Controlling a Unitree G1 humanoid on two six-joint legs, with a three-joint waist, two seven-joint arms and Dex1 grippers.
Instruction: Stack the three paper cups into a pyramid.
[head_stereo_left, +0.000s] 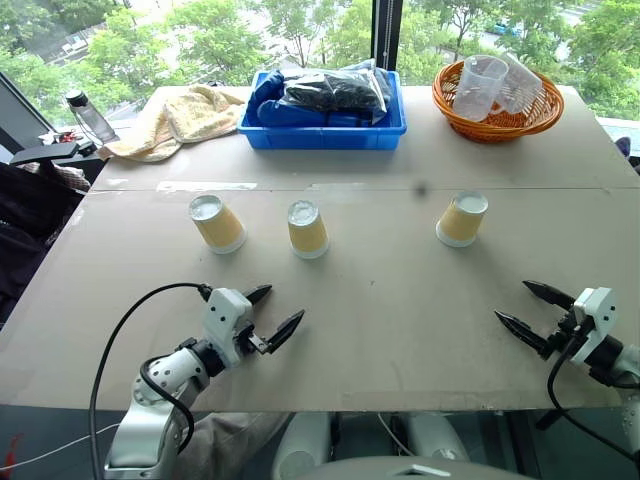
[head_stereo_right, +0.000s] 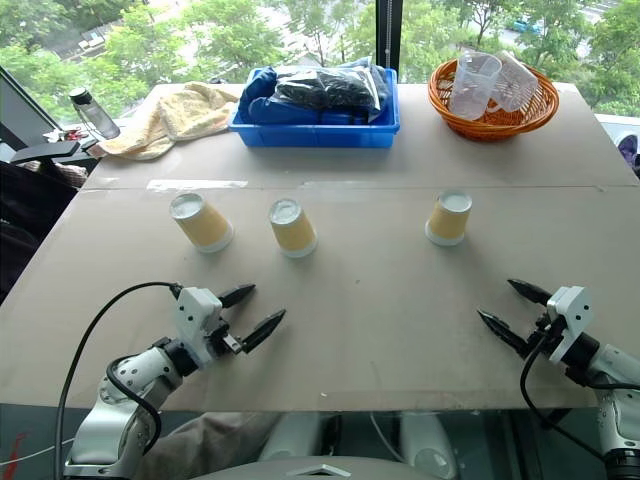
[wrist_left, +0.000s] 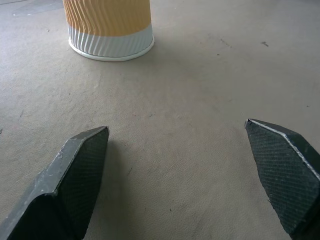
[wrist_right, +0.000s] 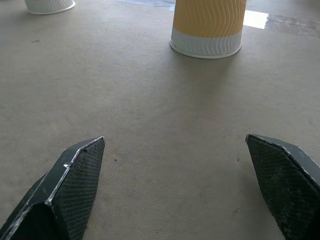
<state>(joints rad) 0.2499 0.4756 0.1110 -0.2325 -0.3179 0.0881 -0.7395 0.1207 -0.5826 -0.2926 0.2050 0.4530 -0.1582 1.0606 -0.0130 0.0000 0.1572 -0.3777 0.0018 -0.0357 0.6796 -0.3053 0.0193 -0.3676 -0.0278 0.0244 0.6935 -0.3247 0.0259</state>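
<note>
We see three cups (head_stereo_left: 307, 228) upside down on the table (head_stereo_left: 400, 300) — tops cut off in wrist views. Left claw (head_stereo_left: 272, 312) and right claw (head_stereo_left: 535, 312) gape wide, empty.

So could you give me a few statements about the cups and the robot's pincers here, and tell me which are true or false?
1. The three paper cups stand upside down on the table. True.
2. One cup is already stacked on another. False: all three stand apart in a row.
3. The left pincer holds a cup. False: it is open and empty.
4. The right pincer is open. True.
5. The orange basket holds clear plastic cups. True.
</note>
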